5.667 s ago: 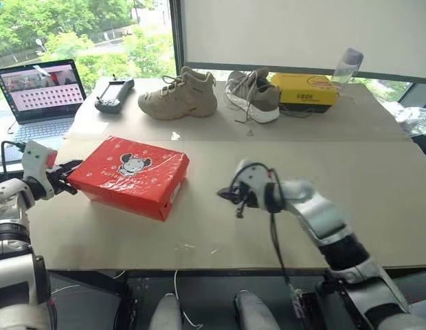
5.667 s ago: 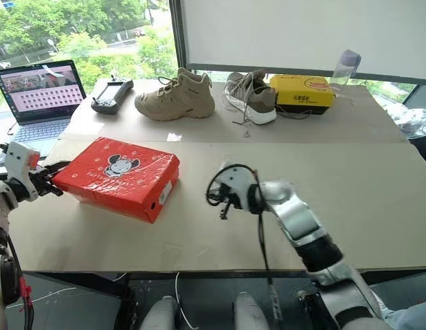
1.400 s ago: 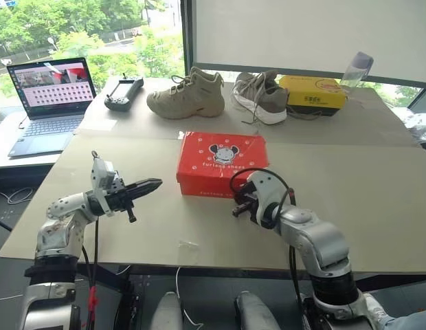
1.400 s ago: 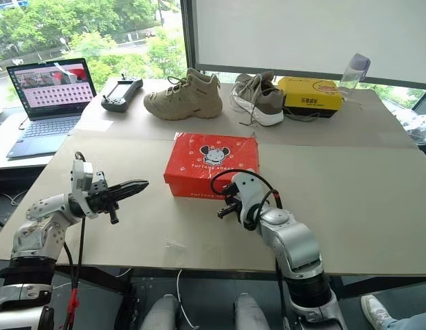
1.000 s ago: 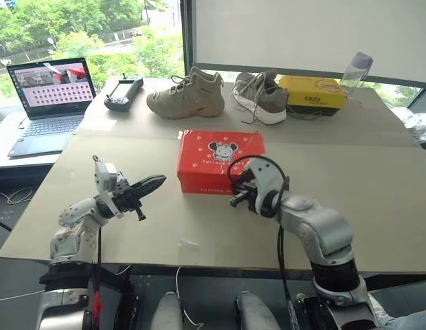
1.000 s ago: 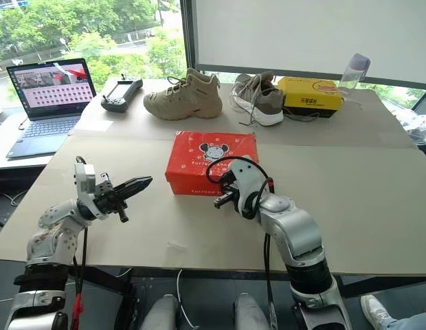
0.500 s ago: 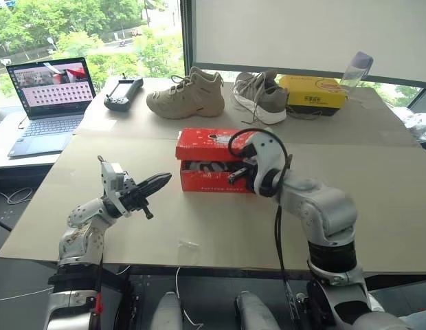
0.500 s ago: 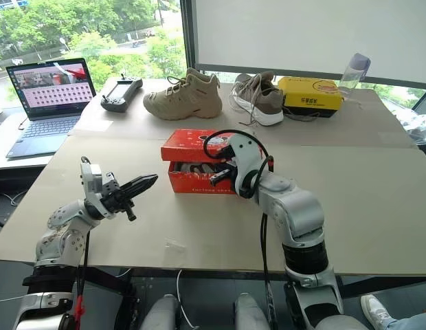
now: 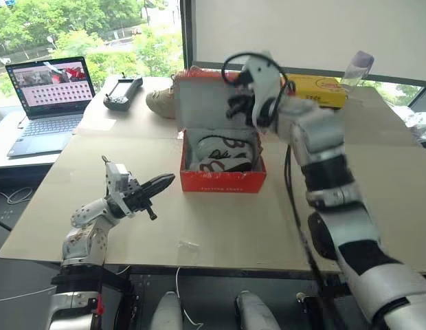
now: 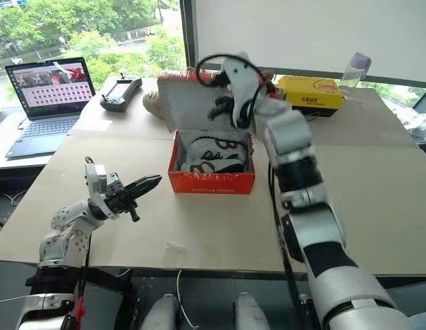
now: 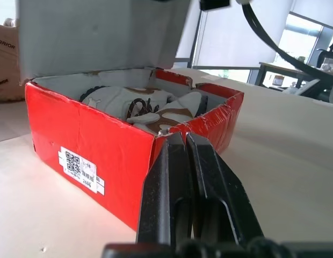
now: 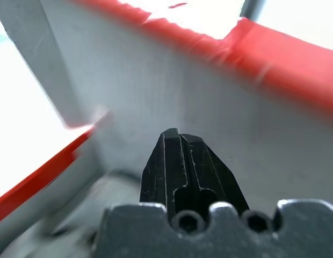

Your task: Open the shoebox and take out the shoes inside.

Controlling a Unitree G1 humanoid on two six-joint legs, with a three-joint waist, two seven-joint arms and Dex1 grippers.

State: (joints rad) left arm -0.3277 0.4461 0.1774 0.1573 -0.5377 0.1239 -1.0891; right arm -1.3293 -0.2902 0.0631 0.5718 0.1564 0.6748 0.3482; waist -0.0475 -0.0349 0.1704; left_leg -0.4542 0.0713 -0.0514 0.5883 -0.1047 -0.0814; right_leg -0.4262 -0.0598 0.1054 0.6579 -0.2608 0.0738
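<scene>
Red cardboard shoebox (image 9: 223,180) lid propped upright by closed right tool (image 9: 235,104), exposing 2 cream sneakers (image 9: 220,152); closed left tool (image 9: 165,182) beside box front.

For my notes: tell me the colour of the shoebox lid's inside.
Pale grey, clearest in the left wrist view: shoebox.

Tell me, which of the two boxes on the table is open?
The red shoebox, lid raised, cream shoes inside. The yellow box at the back stays closed.

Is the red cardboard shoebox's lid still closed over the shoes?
No: the red cardboard shoebox has its lid raised upright, and the cream sneakers with dark laces lie exposed inside.
</scene>
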